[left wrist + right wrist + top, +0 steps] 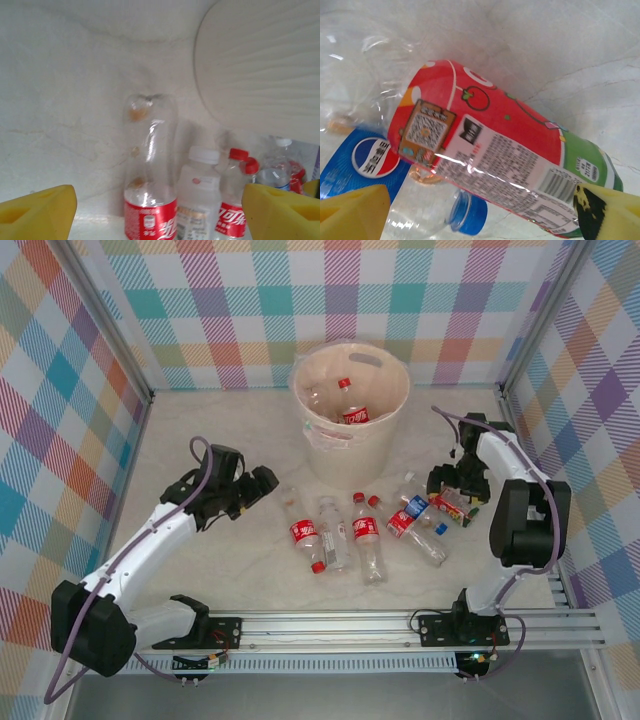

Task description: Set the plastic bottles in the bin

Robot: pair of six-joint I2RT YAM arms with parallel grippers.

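- Step in hand (my judgement): the right gripper (pixel 480 212) is set to take the red-and-green bottle (pixel 490 160), which lies on the table at 4 o'clock of the bin (pixel 375 450).
- To do it well: close across the labelled mid-body, not the tapered end. Squeeze gently (thin walls buckle) and lift clear of the blue-labelled bottle (pixel 365 160) lying against it at 8 o'clock.
- Right gripper: jaws wide apart, straddling that bottle, gripping nothing.
- Left gripper (pixel 159 212): jaws wide apart and empty, facing the loose plastic bottles (pixel 366 530) at 6 o'clock of the bin.
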